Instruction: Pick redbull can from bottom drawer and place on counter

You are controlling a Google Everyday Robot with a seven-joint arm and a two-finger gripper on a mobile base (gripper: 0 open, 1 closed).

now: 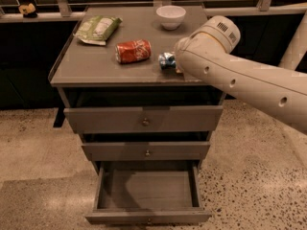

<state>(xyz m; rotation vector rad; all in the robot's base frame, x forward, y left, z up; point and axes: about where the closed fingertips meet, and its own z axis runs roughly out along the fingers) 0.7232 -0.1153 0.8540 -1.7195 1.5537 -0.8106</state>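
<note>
The redbull can (pixel 166 60), small, blue and silver, is low over the right part of the counter (pixel 91 61), right of an orange-red can. My gripper (pixel 171 63) is shut on it; most of the gripper is hidden behind my white arm (pixel 230 75), which reaches in from the right. I cannot tell whether the can touches the surface. The bottom drawer (pixel 147 218) stands pulled out below, and its inside shows nothing in it.
An orange-red soda can (pixel 133 51) lies on its side mid-counter. A green snack bag (pixel 97 29) lies at the back left and a white bowl (pixel 171 16) at the back middle. The two upper drawers (pixel 144 120) are slightly open. A railing runs behind.
</note>
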